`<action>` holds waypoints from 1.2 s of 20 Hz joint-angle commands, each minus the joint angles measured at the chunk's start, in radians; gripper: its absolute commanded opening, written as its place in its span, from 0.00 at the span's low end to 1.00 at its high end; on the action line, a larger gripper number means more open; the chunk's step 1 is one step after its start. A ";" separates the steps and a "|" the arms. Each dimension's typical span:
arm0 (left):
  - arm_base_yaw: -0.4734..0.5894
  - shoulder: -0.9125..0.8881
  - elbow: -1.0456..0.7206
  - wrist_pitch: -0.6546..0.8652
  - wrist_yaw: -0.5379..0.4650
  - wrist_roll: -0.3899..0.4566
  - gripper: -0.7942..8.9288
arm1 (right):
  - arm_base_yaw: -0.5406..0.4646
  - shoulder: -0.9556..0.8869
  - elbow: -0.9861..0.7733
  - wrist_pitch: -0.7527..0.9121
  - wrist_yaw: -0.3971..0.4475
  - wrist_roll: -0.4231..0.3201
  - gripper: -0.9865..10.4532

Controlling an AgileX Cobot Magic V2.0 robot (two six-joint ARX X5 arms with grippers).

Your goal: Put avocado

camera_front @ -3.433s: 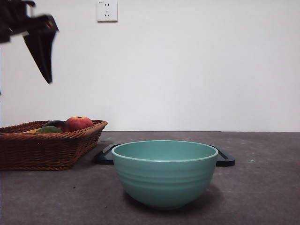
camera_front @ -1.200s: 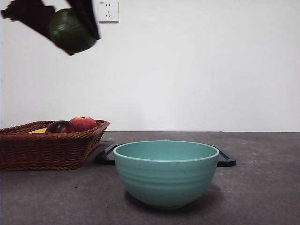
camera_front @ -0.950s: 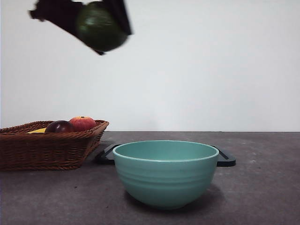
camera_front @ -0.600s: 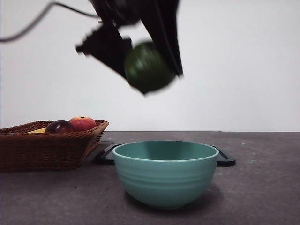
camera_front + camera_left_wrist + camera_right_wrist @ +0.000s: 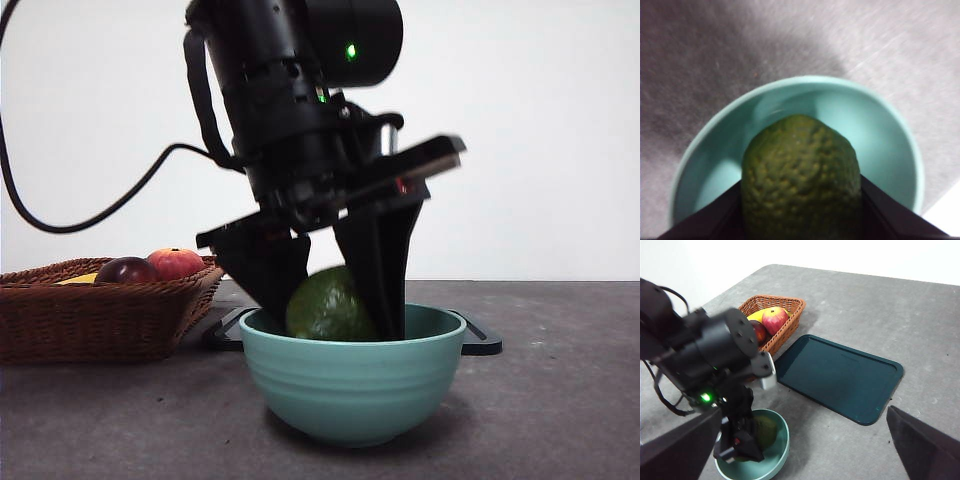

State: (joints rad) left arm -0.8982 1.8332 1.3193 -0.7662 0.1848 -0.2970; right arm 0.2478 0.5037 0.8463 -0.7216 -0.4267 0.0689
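Jaws of my left gripper (image 5: 335, 300) are clamped on the avocado (image 5: 328, 305), one black jaw against each flank, confirmed in my left wrist view where the pebbled green fruit (image 5: 801, 175) sits between them. I hold the avocado inside the teal bowl (image 5: 352, 385), its lower part below the rim; whether it touches the bowl floor I cannot tell. The bowl stands on the grey desk (image 5: 550, 420) nearest the front camera. Behind the bowl lies a dark tray (image 5: 840, 377), flat on the desk. Beside the tray, further back, a wicker basket (image 5: 95, 320) holds a red-orange fruit (image 5: 174, 263), a dark maroon fruit (image 5: 126, 270) and something yellow (image 5: 760, 315). My right gripper (image 5: 805, 450) waits high above the desk, jaws spread wide, gripping nothing.
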 commanded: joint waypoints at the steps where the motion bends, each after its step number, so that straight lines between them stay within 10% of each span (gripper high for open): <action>1: -0.013 0.044 0.020 0.003 -0.002 0.023 0.27 | 0.004 0.004 0.018 0.009 -0.003 0.010 0.62; 9: -0.024 0.057 0.021 0.020 -0.002 0.035 0.29 | 0.004 0.004 0.018 0.009 -0.003 0.010 0.62; 14: -0.024 0.056 0.043 -0.011 -0.001 0.079 0.55 | 0.004 0.004 0.018 0.010 -0.003 0.010 0.62; 24: -0.025 -0.016 0.217 -0.214 -0.002 0.166 0.56 | 0.004 0.004 0.018 0.010 -0.003 0.010 0.62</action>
State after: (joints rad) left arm -0.9119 1.8252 1.5082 -0.9836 0.1852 -0.1562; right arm 0.2478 0.5037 0.8467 -0.7212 -0.4267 0.0689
